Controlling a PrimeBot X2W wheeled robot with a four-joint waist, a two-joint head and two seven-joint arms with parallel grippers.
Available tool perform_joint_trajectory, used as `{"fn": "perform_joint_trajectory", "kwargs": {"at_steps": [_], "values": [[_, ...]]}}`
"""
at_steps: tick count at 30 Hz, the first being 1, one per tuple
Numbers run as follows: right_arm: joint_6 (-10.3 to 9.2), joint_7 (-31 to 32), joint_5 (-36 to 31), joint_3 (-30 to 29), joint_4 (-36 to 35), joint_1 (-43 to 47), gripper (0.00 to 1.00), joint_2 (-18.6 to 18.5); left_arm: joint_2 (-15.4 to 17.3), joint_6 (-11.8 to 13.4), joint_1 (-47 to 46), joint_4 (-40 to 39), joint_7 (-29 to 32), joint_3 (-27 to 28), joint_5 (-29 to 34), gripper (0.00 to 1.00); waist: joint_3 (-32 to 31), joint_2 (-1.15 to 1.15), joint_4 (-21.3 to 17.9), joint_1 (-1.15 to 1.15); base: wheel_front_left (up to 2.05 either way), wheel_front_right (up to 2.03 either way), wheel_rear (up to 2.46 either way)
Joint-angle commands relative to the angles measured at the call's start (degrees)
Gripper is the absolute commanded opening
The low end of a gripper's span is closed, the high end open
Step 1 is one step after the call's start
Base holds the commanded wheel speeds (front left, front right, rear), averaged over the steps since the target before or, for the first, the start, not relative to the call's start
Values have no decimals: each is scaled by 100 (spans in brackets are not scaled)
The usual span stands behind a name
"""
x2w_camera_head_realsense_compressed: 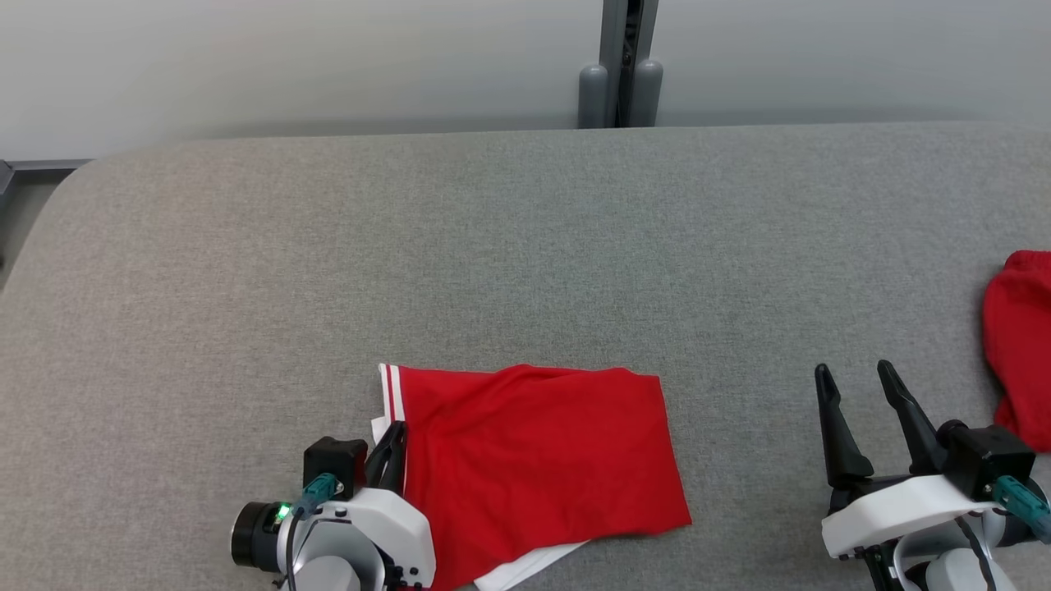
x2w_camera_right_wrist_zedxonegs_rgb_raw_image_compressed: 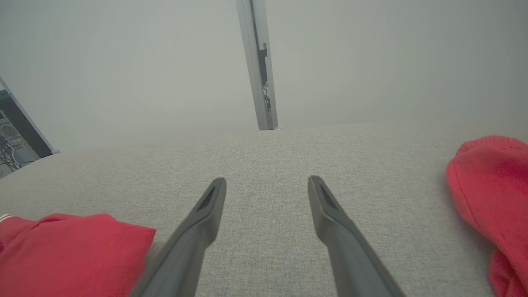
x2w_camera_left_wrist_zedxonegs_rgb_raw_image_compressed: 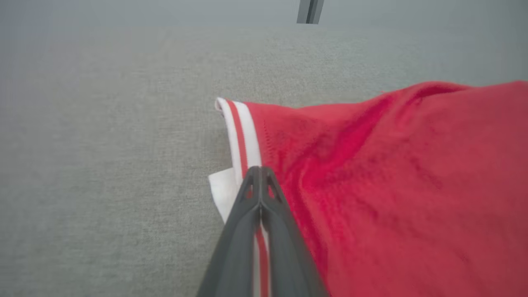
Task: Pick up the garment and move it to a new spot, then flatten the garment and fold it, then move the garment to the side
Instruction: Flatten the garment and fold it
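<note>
A folded red garment (x2w_camera_head_realsense_compressed: 534, 460) with a white-striped hem lies at the near middle of the grey table (x2w_camera_head_realsense_compressed: 493, 246). My left gripper (x2w_camera_head_realsense_compressed: 396, 439) is shut just above the garment's left edge; in the left wrist view its fingers (x2w_camera_left_wrist_zedxonegs_rgb_raw_image_compressed: 260, 194) are over the striped hem of the garment (x2w_camera_left_wrist_zedxonegs_rgb_raw_image_compressed: 392, 185), with a white layer showing underneath. My right gripper (x2w_camera_head_realsense_compressed: 854, 382) stands open to the right of the garment, above bare table, holding nothing. The right wrist view shows its gripper (x2w_camera_right_wrist_zedxonegs_rgb_raw_image_compressed: 267, 183) spread wide, with the garment's corner (x2w_camera_right_wrist_zedxonegs_rgb_raw_image_compressed: 70, 247) at lower left.
Another red cloth (x2w_camera_head_realsense_compressed: 1022, 345) lies bunched at the table's right edge, close to my right gripper, and appears in the right wrist view (x2w_camera_right_wrist_zedxonegs_rgb_raw_image_compressed: 491, 185). A grey post (x2w_camera_head_realsense_compressed: 620, 66) stands behind the table's far edge against a pale wall.
</note>
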Motion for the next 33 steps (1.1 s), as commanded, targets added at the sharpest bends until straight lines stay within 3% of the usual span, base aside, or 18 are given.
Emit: {"fn": "perform_joint_trajectory", "kwargs": {"at_steps": [1, 9, 23, 33], "values": [[1, -44, 28, -17, 19, 5, 100, -29, 33, 37, 108, -138, -3, 111, 93, 0, -62, 0, 32, 0, 0, 0, 0], [1, -44, 40, -38, -15, 102, 100, -9, 32, 104, 431, -1115, -4, 798, 512, 0, -312, 0, 112, 0, 0, 0, 0], [1, -38, 99, 85, -543, 224, 100, -52, 32, -204, 1241, -3582, -3, 1754, 1251, 0, -447, 0, 111, 0, 0, 0, 0], [1, -38, 120, 121, -830, 372, 100, -70, 30, -307, 1935, -3934, -3, 1874, 1423, 0, -510, 0, 62, 0, 0, 0, 0]]}}
